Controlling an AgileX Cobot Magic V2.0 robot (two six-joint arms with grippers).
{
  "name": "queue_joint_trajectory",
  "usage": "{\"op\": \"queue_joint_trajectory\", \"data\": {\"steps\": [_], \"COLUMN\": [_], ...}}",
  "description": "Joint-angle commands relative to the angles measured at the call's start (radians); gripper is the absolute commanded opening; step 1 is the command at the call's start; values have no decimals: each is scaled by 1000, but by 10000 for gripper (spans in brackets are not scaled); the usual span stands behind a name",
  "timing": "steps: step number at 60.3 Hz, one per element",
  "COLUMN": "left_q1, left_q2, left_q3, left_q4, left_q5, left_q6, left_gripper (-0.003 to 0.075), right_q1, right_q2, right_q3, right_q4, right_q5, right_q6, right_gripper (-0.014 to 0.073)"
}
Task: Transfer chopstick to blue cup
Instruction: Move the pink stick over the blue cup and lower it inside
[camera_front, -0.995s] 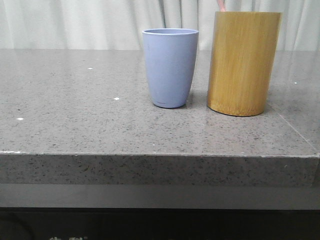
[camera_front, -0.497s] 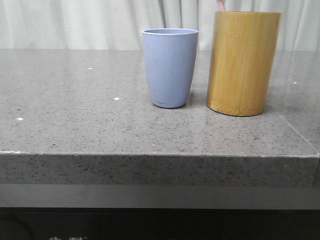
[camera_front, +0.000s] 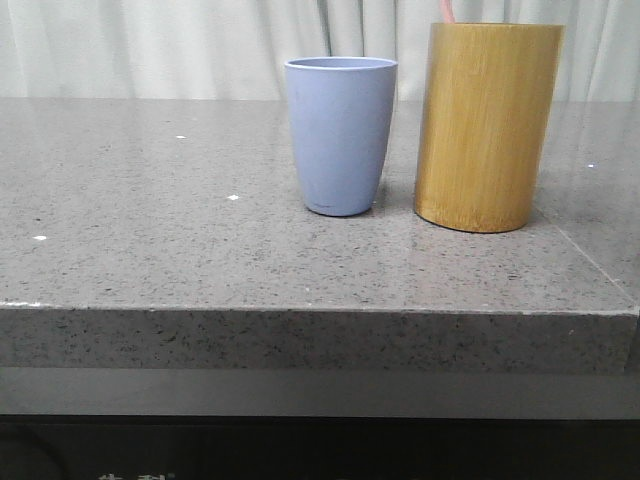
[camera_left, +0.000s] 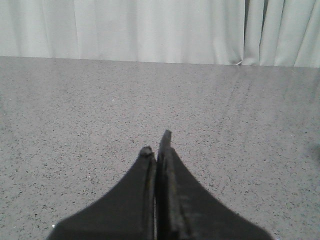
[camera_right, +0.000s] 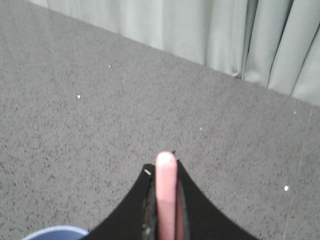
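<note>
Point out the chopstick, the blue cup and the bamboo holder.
chopstick (camera_right: 166, 197): right wrist view, on the pink shaft between the fingers.
blue cup (camera_front: 340, 135): front view, middle of its side wall.
bamboo holder (camera_front: 488, 125): front view, middle of its side wall.

A grey speckled stone worktop (camera_front: 150, 250) carries the blue cup (camera_front: 340, 135) mid-frame and a bamboo holder (camera_front: 487, 125) just right.
</note>
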Motion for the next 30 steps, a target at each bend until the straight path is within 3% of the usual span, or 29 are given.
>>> {"op": "queue_joint_trajectory", "data": {"steps": [1,24,30], "left_q1": [3,3,3], "left_q2": [10,10,10], "left_q3": [-25,-25,-25], "left_q4": [-9,-9,-9], "left_q5": [-81,-81,-81], "left_q6": [-9,-9,-9], "left_gripper": [-19,-19,-19], "right_q1": [2,2,3], "right_q2": [-96,-337,-349], "right_q3": [-39,-39,-43], "right_q4": [-9,-9,-9], "right_q5": [-130,-371,-415], "right_q6": [-12,-11,52], "right_gripper": [1,1,1]}}
